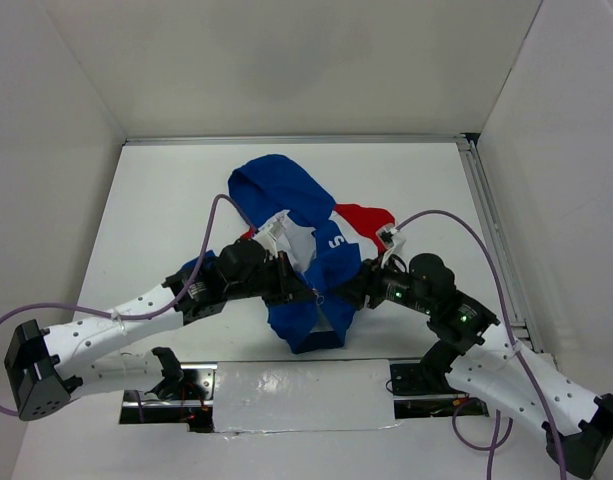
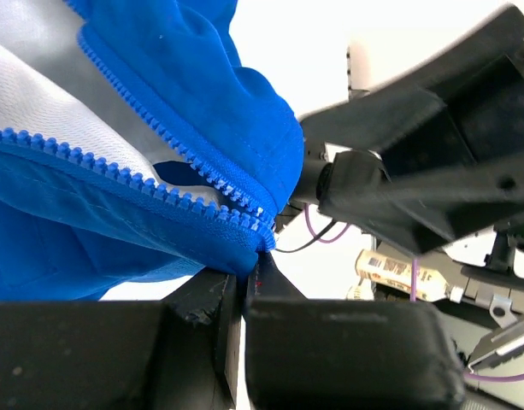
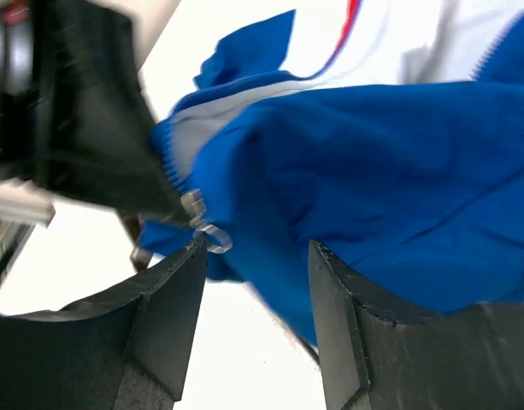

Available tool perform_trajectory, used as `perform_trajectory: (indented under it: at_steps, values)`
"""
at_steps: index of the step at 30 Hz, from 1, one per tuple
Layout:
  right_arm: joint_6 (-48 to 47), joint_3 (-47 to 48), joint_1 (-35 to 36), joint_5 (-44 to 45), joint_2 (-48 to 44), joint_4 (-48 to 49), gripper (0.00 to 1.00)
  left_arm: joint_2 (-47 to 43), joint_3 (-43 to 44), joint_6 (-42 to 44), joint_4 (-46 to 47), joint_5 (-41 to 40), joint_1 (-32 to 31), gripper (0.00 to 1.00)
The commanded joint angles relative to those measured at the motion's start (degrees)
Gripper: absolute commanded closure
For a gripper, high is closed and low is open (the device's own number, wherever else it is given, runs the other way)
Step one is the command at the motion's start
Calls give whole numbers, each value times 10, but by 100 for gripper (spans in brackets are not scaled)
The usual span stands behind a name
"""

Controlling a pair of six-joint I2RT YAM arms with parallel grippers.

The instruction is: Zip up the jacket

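The royal-blue jacket [image 1: 306, 255] with red and white panels lies bunched at the table's middle, its front unzipped. My left gripper [image 1: 304, 292] is shut on the jacket's lower hem at the bottom of the zipper [image 2: 193, 175], where the two rows of blue teeth meet [image 2: 263, 224]. My right gripper [image 1: 354, 293] is open beside the same hem; blue fabric [image 3: 373, 188] fills the gap between its fingers. The clear zipper pull ring [image 3: 212, 235] sits just above its left fingertip [image 3: 180, 282], touching nothing I can make out.
White walls enclose the table. A metal rail [image 1: 491, 230] runs along the right edge. A white taped plate [image 1: 301, 395] lies between the arm bases. Purple cables [image 1: 211, 235] arc over both arms.
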Motion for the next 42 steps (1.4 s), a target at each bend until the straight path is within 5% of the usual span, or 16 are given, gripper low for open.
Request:
perform_trajectory:
  at_steps: [1, 15, 28, 37, 42]
  values:
    - [-45, 4, 25, -30, -16, 2, 42, -13, 20, -16, -17, -19, 3, 100]
    - [-47, 20, 125, 24, 66, 56, 36, -6, 24, -19, -5, -11, 3, 100]
    - [-27, 14, 132, 52, 103, 115, 51, -21, 6, -6, 18, 4, 3, 100]
    - [-13, 16, 133, 40, 93, 103, 93, -21, 5, -15, 2, -21, 3, 100]
    - [2, 28, 133, 32, 84, 86, 100, -13, 4, -21, -8, -33, 3, 100]
